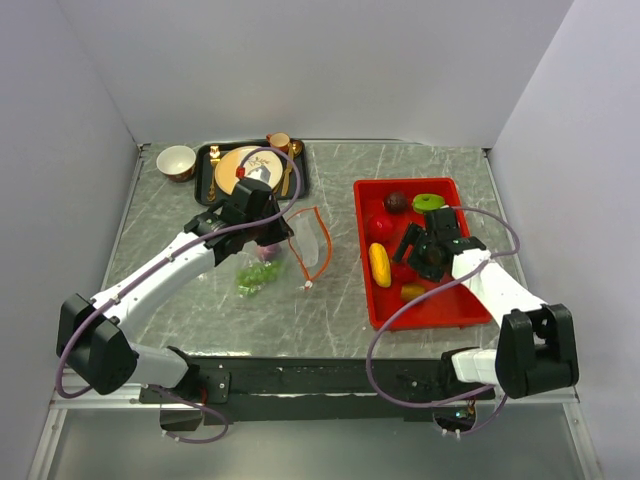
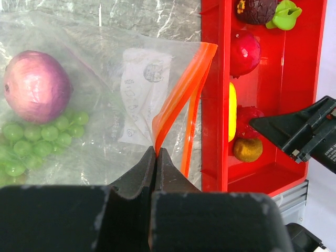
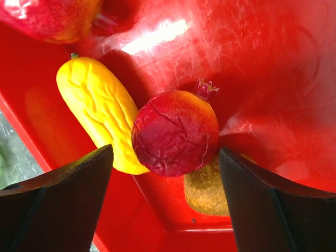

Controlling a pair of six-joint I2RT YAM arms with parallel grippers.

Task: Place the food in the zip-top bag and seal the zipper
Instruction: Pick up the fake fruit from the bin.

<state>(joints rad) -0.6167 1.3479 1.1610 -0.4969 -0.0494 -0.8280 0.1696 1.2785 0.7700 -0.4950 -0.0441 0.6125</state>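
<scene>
The left gripper's (image 2: 156, 151) jaws are pinching shut on the thin orange-red zipper strip (image 2: 181, 89) of the flat clear plastic bag (image 2: 105, 79). The bag is lying on the grey marbled tabletop (image 1: 400, 180), holding a pink-purple round piece (image 2: 35, 85) and a green grape bunch (image 2: 37, 142). At the bag's three o'clock, the right gripper (image 3: 165, 153) is hovering over the red rectangular tray (image 1: 440, 300), jaws spread wide around a red round fruit (image 3: 175, 132) without touching it. A yellow oblong piece (image 3: 100, 115) is lying at the fruit's nine o'clock.
</scene>
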